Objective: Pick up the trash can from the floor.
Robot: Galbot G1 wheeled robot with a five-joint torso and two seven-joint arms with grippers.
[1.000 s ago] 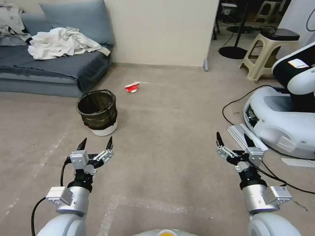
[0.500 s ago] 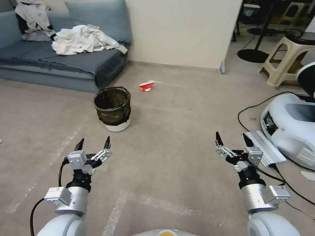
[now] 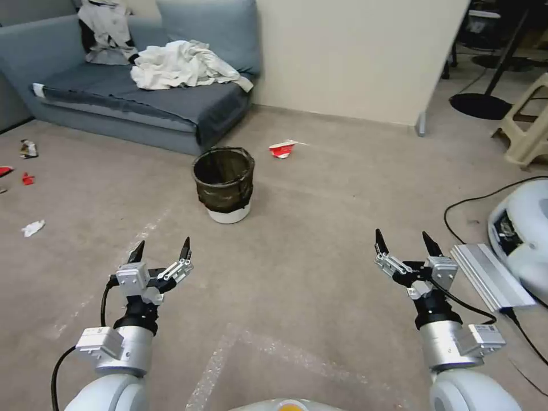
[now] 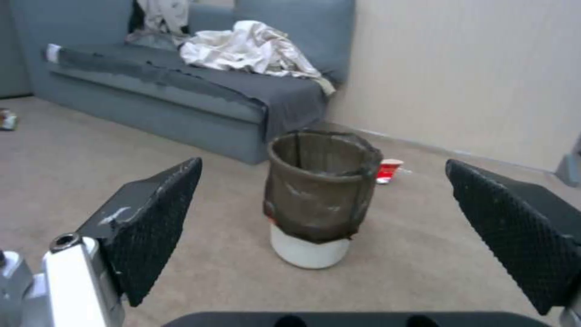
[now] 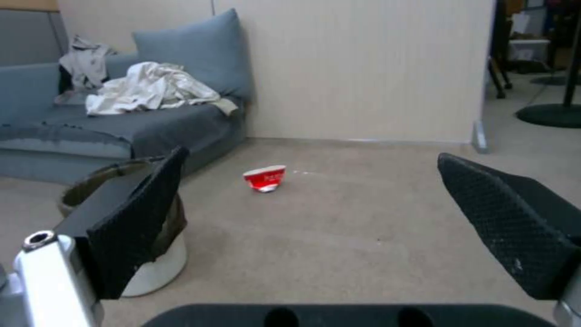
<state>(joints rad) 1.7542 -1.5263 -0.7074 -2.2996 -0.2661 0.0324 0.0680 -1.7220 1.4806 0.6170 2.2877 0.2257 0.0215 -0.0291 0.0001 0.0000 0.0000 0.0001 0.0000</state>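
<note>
**Both pincers open and empty, trash can ahead on the floor**

Left gripper [image 3: 161,252] hangs spread wide above the floor [image 3: 297,251] with nothing between its fingers; I see the same on my right gripper [image 3: 406,245], which is held level with it and well apart. In the left wrist view, the left gripper [image 4: 321,218] frames the trash can [image 4: 317,195] between its two dark pads, the can being farther off and untouched.

From the head view, the trash can [image 3: 224,184] stands upright on the floor ahead of the left gripper, its dark liner covering all but the white base. Just beyond it lies a crushed red-and-white cup [image 3: 282,149], apart from the can. Behind both runs the grey sofa [image 3: 142,103] with crumpled white cloth [image 3: 182,64] on its seat. A silver bar [image 3: 491,277] lies on the floor near the right gripper.
</note>
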